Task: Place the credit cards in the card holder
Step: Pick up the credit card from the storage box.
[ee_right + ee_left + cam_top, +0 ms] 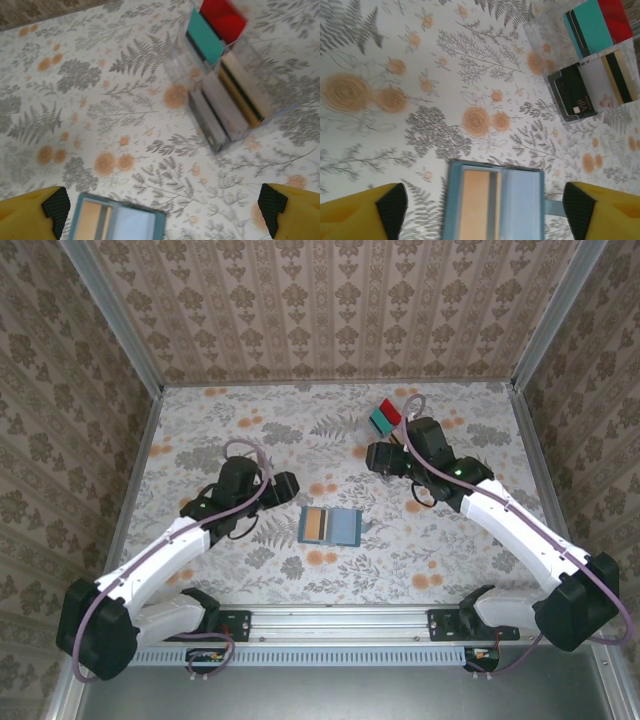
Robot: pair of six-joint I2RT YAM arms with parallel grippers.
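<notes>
Teal-blue and two-panelled, the small card holder (330, 526) lay open on the floral table (220, 430), a tan-brown card (314, 525) showing in its left panel. The left jaws and the right jaws stood wide apart, gripping nothing. Other thin cards (572, 95) sat in the clear plastic tray (540, 30); a shallow pinch could let one slip, or a nudge shove the tray.
</notes>
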